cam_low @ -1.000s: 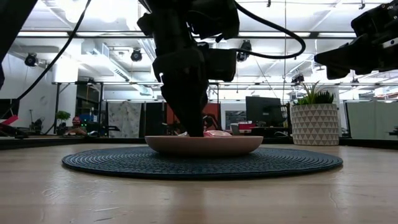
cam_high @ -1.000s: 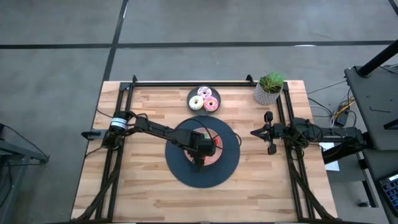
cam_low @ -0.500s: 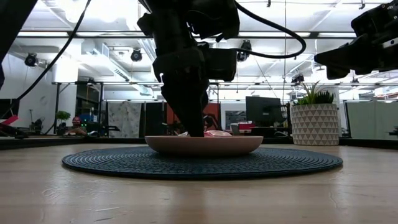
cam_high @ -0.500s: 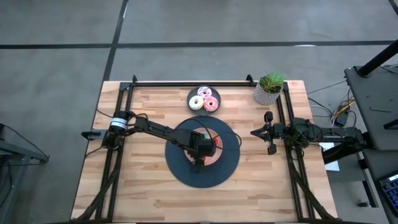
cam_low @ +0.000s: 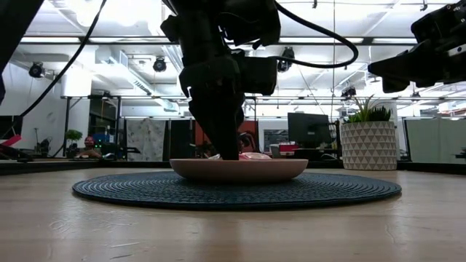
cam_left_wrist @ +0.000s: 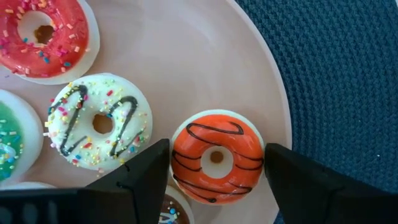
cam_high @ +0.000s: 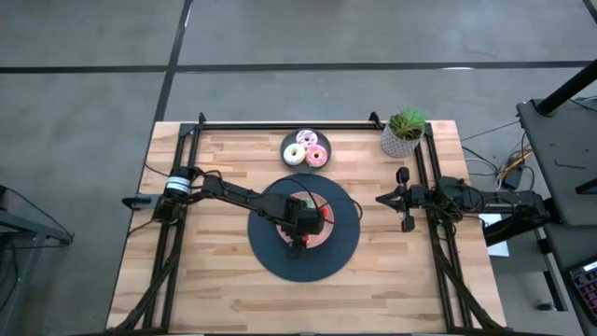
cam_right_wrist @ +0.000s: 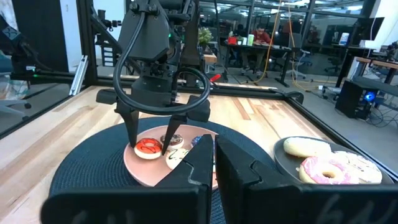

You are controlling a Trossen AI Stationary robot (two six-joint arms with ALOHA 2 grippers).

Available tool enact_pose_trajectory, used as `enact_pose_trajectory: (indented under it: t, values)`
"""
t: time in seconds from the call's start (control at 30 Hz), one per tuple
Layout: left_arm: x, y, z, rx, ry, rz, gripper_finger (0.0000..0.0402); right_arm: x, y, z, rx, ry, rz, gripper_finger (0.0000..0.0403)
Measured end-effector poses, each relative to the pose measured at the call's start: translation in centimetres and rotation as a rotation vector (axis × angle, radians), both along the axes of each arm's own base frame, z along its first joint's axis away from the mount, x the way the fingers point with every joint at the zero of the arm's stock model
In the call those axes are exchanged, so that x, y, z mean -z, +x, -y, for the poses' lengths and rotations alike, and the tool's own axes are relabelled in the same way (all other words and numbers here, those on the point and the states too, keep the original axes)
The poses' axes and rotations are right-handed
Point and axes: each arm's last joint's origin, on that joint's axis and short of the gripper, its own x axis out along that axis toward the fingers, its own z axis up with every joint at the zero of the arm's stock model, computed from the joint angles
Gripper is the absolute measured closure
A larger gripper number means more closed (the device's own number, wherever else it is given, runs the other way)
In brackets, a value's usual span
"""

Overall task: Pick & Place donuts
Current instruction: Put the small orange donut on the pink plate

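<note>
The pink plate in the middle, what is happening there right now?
The left gripper is down over the pink plate, which sits on a dark round mat. Its open fingers straddle an orange donut with dark stripes, not yet closed on it. Other small donuts lie beside it. The right gripper waits, shut, at the table's right side, and three larger donuts sit on a dark grey plate.

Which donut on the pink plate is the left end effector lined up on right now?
The orange donut with dark stripes, at the plate's edge. It sits between the left end effector's open fingers; the white sprinkled donut lies outside them.
</note>
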Motion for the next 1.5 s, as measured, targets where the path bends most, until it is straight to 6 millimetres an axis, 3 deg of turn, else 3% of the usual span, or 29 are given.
enact_pose_trajectory:
  t: [1.33,1.5]
  values:
    - [-0.03,0.03,0.03,0.003,0.001,0.005,0.0172,0.01,0.0,0.0,0.0,0.0,0.0,0.0394]
    - [-0.03,0.03,0.03,0.003,0.001,0.005,0.0157,-0.01,0.0,0.0,0.0,0.0,0.0,0.0394]
